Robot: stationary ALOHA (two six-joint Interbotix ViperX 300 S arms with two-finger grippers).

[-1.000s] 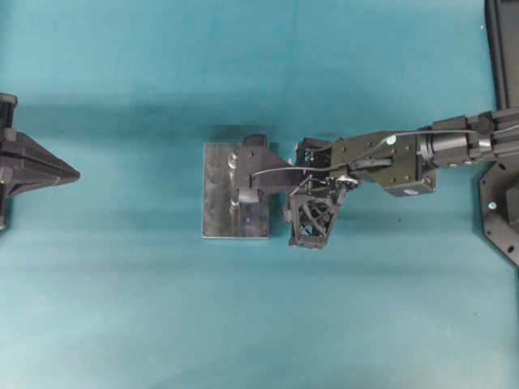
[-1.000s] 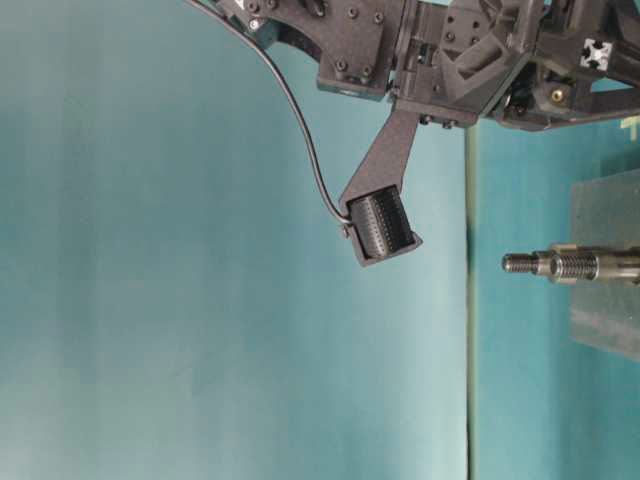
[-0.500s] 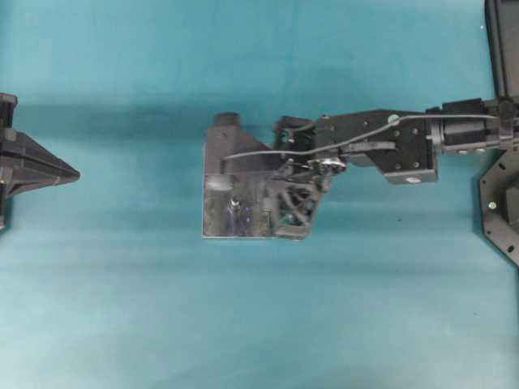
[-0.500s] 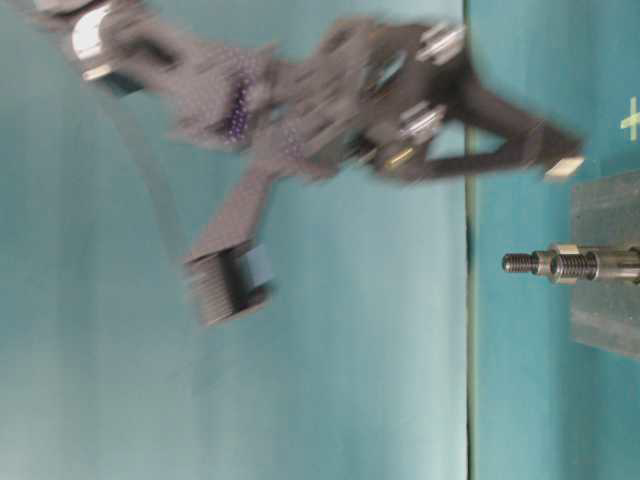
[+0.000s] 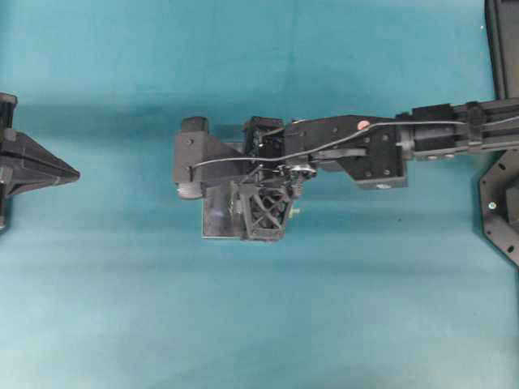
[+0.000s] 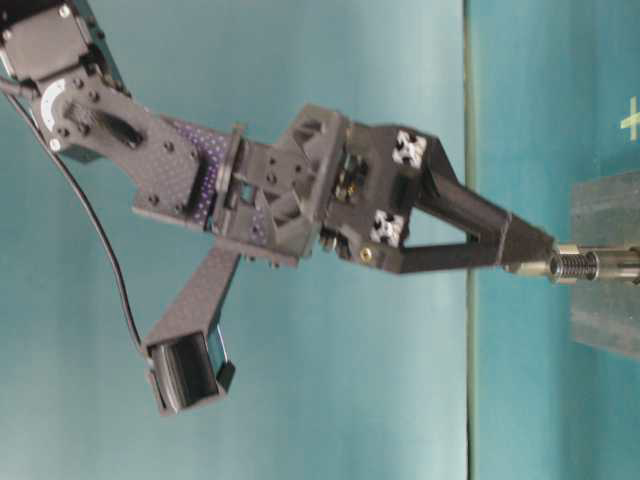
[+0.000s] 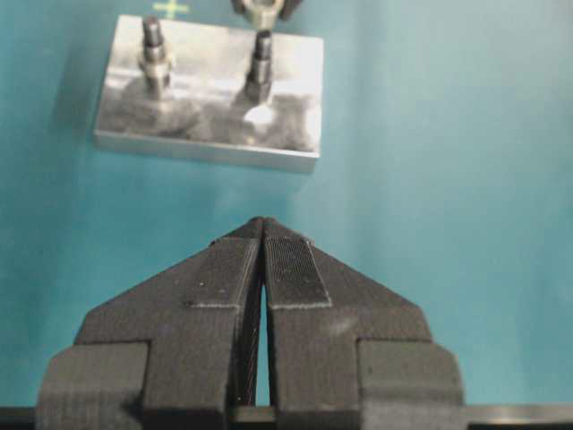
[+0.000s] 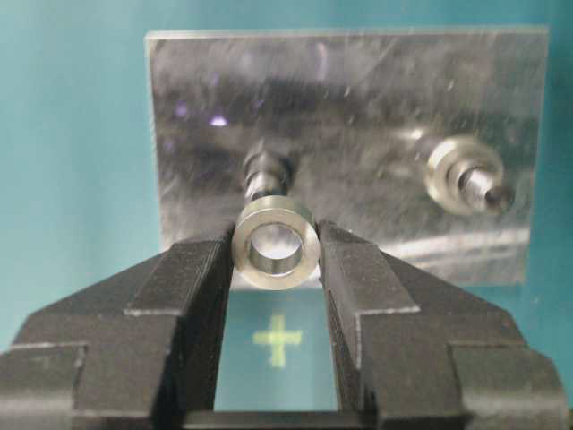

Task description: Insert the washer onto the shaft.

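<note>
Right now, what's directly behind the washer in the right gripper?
Behind the washer, in the right wrist view, a bare shaft stands on the metal plate. Its lower part shows above the ring; the washer covers the rest. The right gripper pinches the washer.

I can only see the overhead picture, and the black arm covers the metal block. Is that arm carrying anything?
Observer: Yes. The right pincer is shut on the washer, a small metal ring held by its rim between its two fingers.
Operator: Where is the ring compared with the shaft?
Observer: In the right wrist view it sits just in front of the bare shaft, whose lower part shows right above the ring.
Operator: Is that the only shaft on the plate?
Observer: No. The metal plate holds a second shaft, which already has a metal ring at its base.
Operator: And the other arm?
Observer: The left pincer is shut and empty, well short of the plate.
</note>
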